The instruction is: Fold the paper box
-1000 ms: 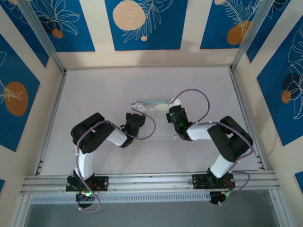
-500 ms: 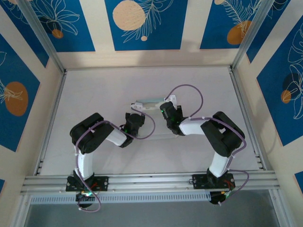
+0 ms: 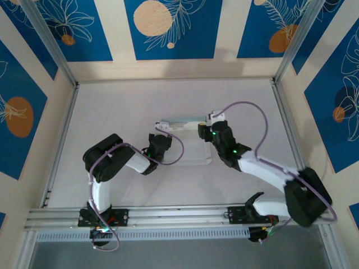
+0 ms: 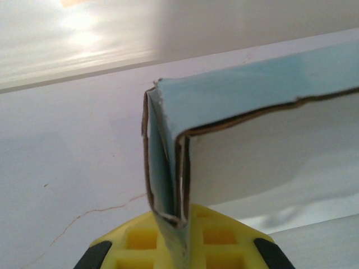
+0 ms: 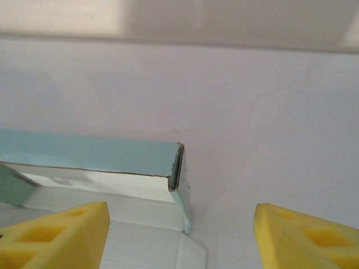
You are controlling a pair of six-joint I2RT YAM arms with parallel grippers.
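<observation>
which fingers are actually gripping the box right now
The left fingers, pinched shut on a folded corner of the paper box; the right fingers stand wide apart, clamping nothing.

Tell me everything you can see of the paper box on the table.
The paper box, thin pale blue-green card with brown cut edges, lies half-folded on the white table: flat base, far wall upright. The left gripper is shut on its doubled left corner; the open right gripper straddles the right corner, apart.
</observation>
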